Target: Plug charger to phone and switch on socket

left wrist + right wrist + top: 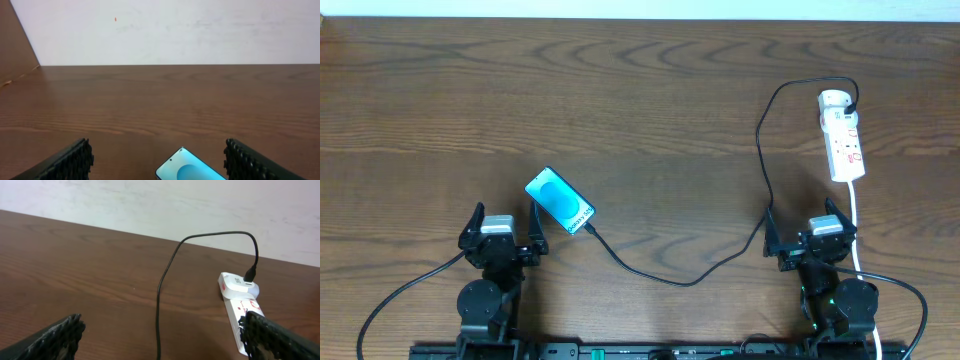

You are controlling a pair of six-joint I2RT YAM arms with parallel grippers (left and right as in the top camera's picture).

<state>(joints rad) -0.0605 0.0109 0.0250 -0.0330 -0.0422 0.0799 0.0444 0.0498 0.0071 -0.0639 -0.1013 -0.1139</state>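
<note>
The phone (560,201) lies slanted on the wooden table, light blue screen up, just ahead and to the right of my left gripper (505,218). In the left wrist view its top corner (190,167) shows between my wide-open fingers (70,161), nearer the right one. The charger (690,282), a thin black cable, runs from the far end of the white socket (845,135), loops down, and ends at the phone's lower right end; I cannot tell whether it is plugged in. My right gripper (802,218) stands open near the table's front, with the cable (159,305) passing by its left finger and the socket (239,307) by the right finger.
A white cord (856,222) leads from the socket toward the right arm's base. Thick black arm cables (405,290) trail along the front edge. The white wall (165,30) stands behind the table's far edge.
</note>
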